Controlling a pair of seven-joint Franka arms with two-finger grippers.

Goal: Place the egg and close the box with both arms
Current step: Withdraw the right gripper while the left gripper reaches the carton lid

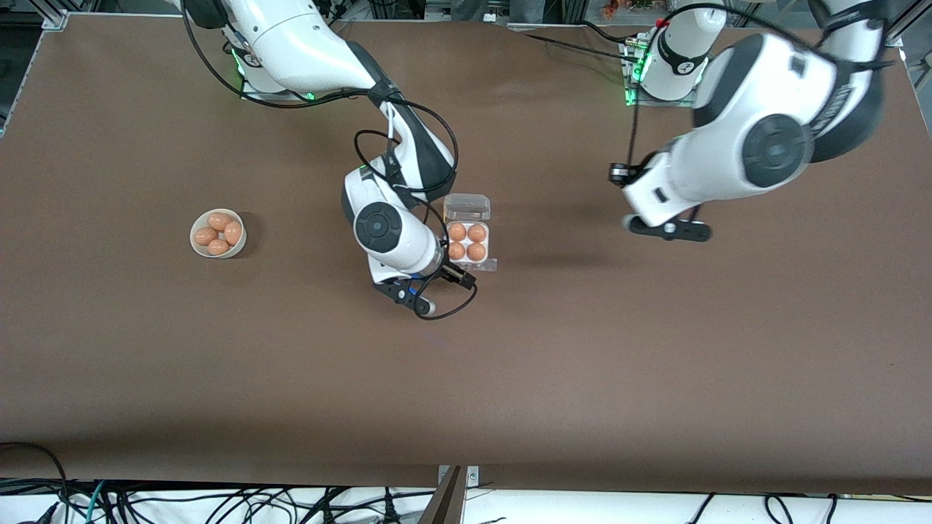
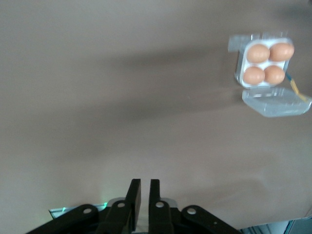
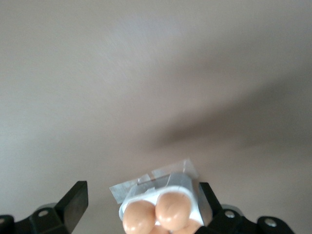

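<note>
Right gripper (image 1: 429, 287) spread beside box (image 1: 470, 236); left gripper (image 2: 145, 187) nearly pinched, empty, aloft.

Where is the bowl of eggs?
In the front view the bowl sits on the table toward the right arm's end, apart from the egg box near the middle.

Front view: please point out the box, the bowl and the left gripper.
box (image 1: 467, 242), front view, on the tray among four eggs.
bowl (image 1: 196, 246), front view, on its white rim.
left gripper (image 2: 145, 189), left wrist view, between the near-shut fingertips.
</note>
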